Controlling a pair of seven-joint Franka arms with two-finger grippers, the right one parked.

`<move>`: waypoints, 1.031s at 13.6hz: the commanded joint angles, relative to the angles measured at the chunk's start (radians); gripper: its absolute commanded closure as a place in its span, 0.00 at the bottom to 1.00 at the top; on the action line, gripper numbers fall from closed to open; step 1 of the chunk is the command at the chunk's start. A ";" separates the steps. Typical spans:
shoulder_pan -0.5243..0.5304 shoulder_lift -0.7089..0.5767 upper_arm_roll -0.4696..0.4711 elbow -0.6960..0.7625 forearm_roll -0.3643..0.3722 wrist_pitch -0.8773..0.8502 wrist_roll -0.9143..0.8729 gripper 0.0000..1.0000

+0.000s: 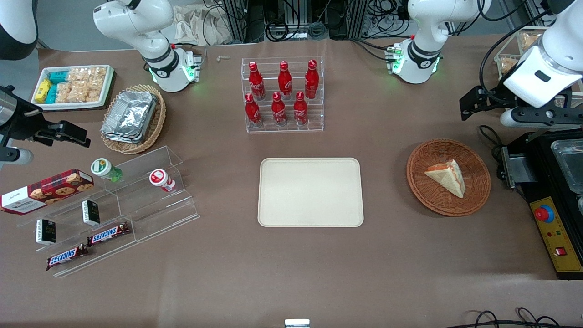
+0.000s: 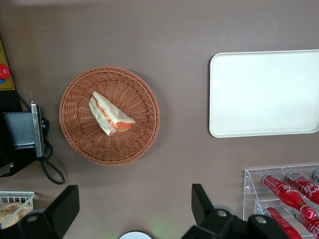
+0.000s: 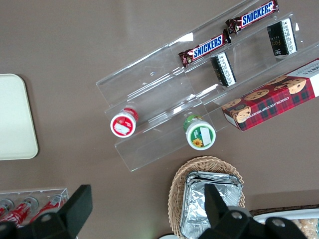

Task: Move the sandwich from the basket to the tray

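On the brown counter point(image 1: 291, 273), nearest the front camera, we note a clear stepped display point(image 1: 136, 214) toward the parked arm's end holding two Snickers bars point(image 1: 108, 233), two small dark boxes point(image 1: 91, 212), a cookie box point(image 1: 45, 190) and two capped cups point(image 1: 162, 179). At mid-counter lies the cream tray point(image 1: 311, 192), with nothing in it. Beside it, toward the working arm's end, sits the reddish-brown basket point(image 1: 448, 183); the sandwich point(image 1: 447, 177) lies inside it, alone, its orange-red filling edge showing in the wrist view. Farther from the camera, a clear rack point(image 1: 282, 94) holds six red bottles point(image 1: 284, 80) upright in two rows. A paler wicker basket point(image 1: 159, 118) carries stacked foil containers point(image 1: 130, 115), and a white tray point(image 1: 73, 86) holds snack packets. The hand point(image 2: 132, 209) hangs above the counter, farther from the camera than the reddish-brown basket, fingers point(image 2: 199, 201) spread wide, gripping nothing.
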 commanded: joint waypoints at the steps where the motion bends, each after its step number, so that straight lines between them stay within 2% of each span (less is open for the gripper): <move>1: -0.002 -0.002 -0.004 0.019 0.009 -0.053 -0.016 0.00; 14: 0.001 -0.029 0.005 -0.018 0.041 -0.070 -0.045 0.00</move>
